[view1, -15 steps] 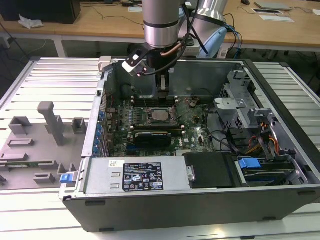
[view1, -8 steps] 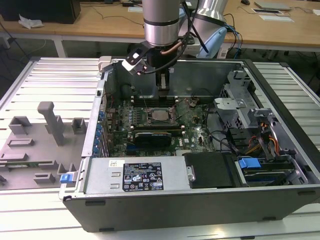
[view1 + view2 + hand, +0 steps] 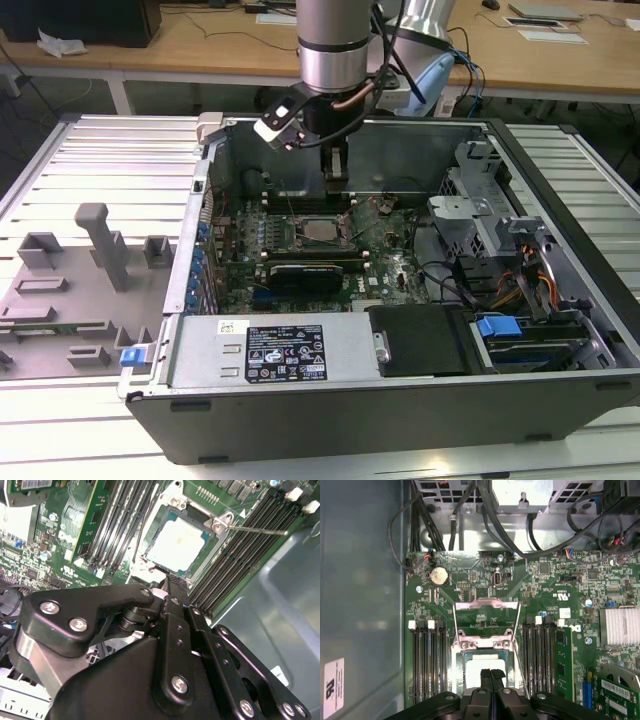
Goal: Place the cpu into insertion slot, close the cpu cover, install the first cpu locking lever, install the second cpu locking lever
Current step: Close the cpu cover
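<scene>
Clearance showed btwn the black two-finger gripper [image 3: 335, 172] and the green motherboard [image 3: 390, 265] in the exterior view. The arm reached down into the open dark-grey computer case [image 3: 400, 410], w/ its tip above the socket area and touching nothing. In both wrist views the fingers were pressed together w/ no gap and nothing visible btwn them, so the gripper carried nothing.

The cpu [image 3: 176, 542], a small flat square chip w/ a silvery-beige metal top, sat inside the insertion slot [image 3: 481, 653], the dark-rimmed square socket. It lay flat and square to the rim, so step one read as done.

The cpu cover [image 3: 487, 605], a thin silver-grey metal frame w/ a big square cut-out, stood open, tipped back off the chip. Its hinge was at the socket edge farthest from the fingertips.

Key relation: the cpu lay below and just ahead of the tip, and the cover lay beyond the cpu, on a straight line from the tip across the chip. That line ran parallel to the long black memory slots [image 3: 427, 665] flanking the socket on both sides. A thin wire lever [image 3: 519, 622] ran along each side of the cover, released, not latched.

Judgement: the cover and both levers were not yet done.
</scene>
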You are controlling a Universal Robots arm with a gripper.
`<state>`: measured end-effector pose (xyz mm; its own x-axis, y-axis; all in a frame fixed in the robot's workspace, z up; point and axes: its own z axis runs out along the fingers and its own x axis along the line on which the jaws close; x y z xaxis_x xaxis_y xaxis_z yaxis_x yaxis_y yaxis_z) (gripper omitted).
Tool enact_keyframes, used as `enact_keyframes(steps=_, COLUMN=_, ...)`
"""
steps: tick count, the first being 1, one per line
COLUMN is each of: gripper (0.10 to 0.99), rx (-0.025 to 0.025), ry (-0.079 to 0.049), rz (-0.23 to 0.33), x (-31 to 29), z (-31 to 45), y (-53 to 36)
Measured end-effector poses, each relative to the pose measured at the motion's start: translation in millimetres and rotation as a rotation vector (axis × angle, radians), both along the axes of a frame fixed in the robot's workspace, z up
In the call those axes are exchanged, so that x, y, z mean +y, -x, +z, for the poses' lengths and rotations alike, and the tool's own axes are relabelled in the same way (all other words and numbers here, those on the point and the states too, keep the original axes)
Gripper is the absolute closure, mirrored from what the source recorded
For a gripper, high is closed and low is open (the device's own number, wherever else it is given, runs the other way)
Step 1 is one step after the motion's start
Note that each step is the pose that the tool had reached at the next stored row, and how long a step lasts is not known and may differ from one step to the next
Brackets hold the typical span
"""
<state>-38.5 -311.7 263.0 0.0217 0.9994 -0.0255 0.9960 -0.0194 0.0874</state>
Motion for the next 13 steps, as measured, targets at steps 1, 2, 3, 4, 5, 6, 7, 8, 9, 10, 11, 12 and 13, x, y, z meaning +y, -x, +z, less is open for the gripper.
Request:
enact_keyframes(steps=1, gripper=0.980, rx=0.0000, ry=0.000, rz=0.000, x=0.0, z=0.0, y=-1.8)
enact_keyframes(steps=2, gripper=0.980, rx=0.0000, ry=0.000, rz=0.000, x=0.0, z=0.0, y=-3.3)
enact_keyframes(steps=3, gripper=0.980, rx=0.0000, ry=0.000, rz=0.000, x=0.0, z=0.0, y=-6.3)
enact_keyframes(steps=4, gripper=0.980, rx=0.0000, ry=0.000, rz=0.000, x=0.0, z=0.0, y=-8.8)
enact_keyframes(steps=5, gripper=0.980, rx=0.0001, ry=0.000, rz=0.000, x=0.0, z=0.0, y=-10.4)
enact_keyframes(steps=6, gripper=0.980, rx=0.0001, ry=0.000, rz=0.000, x=0.0, z=0.0, y=-11.9)
enact_keyframes(steps=7, gripper=0.980, rx=0.0002, ry=0.000, rz=0.000, x=0.0, z=0.0, y=-16.6)
enact_keyframes(steps=8, gripper=0.980, rx=0.0002, ry=0.000, rz=0.000, x=0.0, z=0.0, y=-20.2)
enact_keyframes(steps=9, gripper=0.980, rx=0.0003, ry=0.000, rz=0.000, x=0.0, z=0.0, y=-23.8)
enact_keyframes(steps=10, gripper=0.980, rx=0.0004, ry=0.000, rz=0.000, x=0.0, z=0.0, y=-26.7)
enact_keyframes(steps=11, gripper=0.980, rx=0.0005, ry=0.000, rz=0.000, x=0.0, z=0.0, y=-29.5)
enact_keyframes(steps=12, gripper=0.980, rx=0.0005, ry=0.000, rz=0.000, x=-0.1, z=0.0, y=-31.9)
enact_keyframes(steps=13, gripper=0.980, rx=0.0006, ry=0.000, rz=0.000, x=-0.1, z=0.0, y=-35.9)
